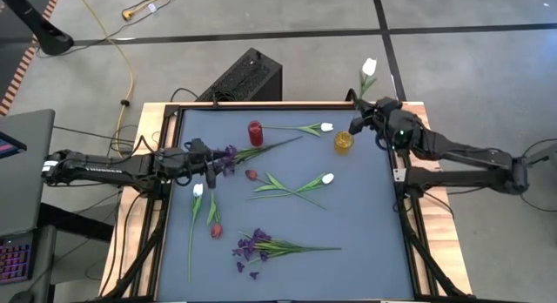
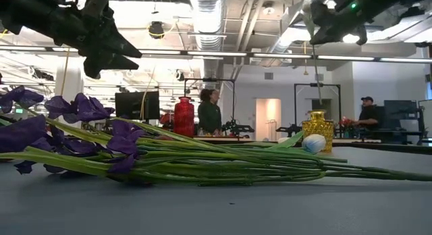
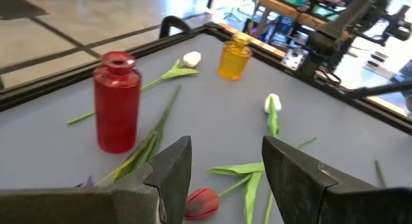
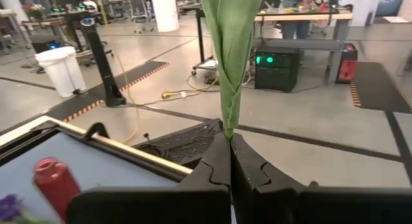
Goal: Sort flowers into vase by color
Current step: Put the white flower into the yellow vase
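1. Two arms are in play: the right gripper (image 1: 356, 124) is clamped on a white tulip (image 1: 369, 67) stem by the table's (image 1: 365, 242) far right corner, right beside the yellow vase (image 1: 344, 141).
2. The left gripper (image 1: 214, 164) is held with fingers apart over the purple flowers (image 1: 228, 154) near the left edge, nothing gripped.
3. Other flowers are scattered mid-table; the red vase (image 1: 255, 132) is parked near the far edge.
4. Risk, probably: the floppy stem could miss the narrow neck, or the vase gets tipped.
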Robot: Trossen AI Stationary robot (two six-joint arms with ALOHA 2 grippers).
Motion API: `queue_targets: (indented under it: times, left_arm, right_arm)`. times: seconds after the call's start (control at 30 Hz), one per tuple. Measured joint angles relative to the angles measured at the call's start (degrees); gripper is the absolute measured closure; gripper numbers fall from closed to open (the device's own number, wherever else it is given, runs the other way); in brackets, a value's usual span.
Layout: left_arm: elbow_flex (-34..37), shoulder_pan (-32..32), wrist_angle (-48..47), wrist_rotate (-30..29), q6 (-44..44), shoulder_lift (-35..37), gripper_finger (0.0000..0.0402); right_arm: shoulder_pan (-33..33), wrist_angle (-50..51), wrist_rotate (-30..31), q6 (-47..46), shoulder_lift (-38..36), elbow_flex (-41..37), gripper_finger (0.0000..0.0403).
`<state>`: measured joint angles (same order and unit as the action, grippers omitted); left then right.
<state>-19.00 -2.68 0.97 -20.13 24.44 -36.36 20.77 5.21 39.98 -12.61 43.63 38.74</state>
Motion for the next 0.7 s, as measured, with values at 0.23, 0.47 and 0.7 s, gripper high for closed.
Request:
queue_targets:
  times: [0.23,0.47,0.7]
  left_arm:
    - [0.29,0.02,-1.42,-0.35,3.74,-0.02,0.0223]
    - [0.44,0.0,-3.01,-0.5,6.73,-0.02,0.0223]
    - [0.48,0.02,-3.1,-0.49,6.92,-0.02,0.0223]
  right_arm:
    - [6.1,-1.59,-7.34,0.53,1.93,0.0,0.0385]
    - [6.67,-1.45,-8.54,0.64,4.89,0.0,0.0385]
    - [6.65,-1.4,-8.66,0.17,8.53,0.0,0.0385]
